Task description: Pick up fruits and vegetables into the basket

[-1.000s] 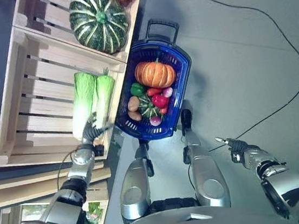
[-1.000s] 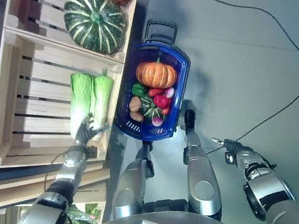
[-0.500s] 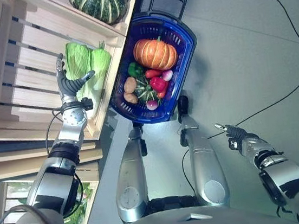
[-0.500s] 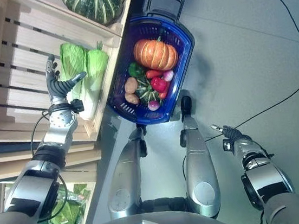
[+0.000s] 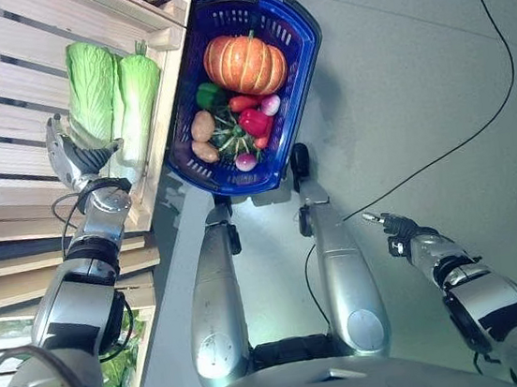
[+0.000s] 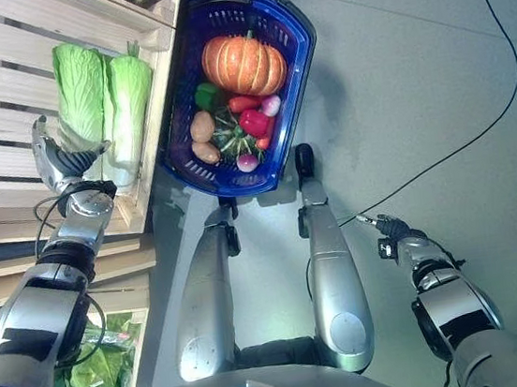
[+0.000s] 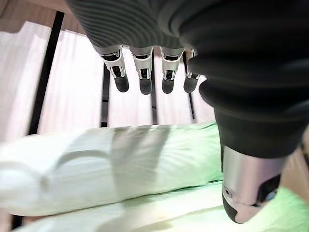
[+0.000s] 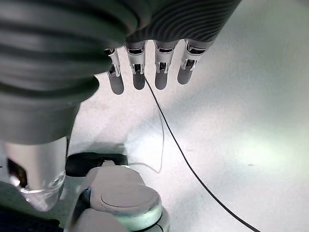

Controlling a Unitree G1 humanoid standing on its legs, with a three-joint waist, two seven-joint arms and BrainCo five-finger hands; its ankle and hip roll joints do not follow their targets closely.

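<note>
Smooth grey floor (image 5: 412, 61); slatted pale-wood crate (image 5: 11, 101). Left robot hand (image 5: 70, 160) fingers apart over ribbed napa cabbage (image 5: 93, 86); right robot hand (image 5: 397, 229) fingers relaxed, empty. Blue plastic mesh basket (image 5: 301, 42).

No readable text, labels, numbers or signs anywhere.

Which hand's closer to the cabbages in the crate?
Left. The left hand is open at the stem end of the cabbages in the crate; the right hand hangs over the floor, to the right of the basket.

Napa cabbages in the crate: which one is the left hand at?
The outer napa cabbage, the one farther from the blue basket. The left hand is open at its white base; the other cabbage lies beside the crate wall.
</note>
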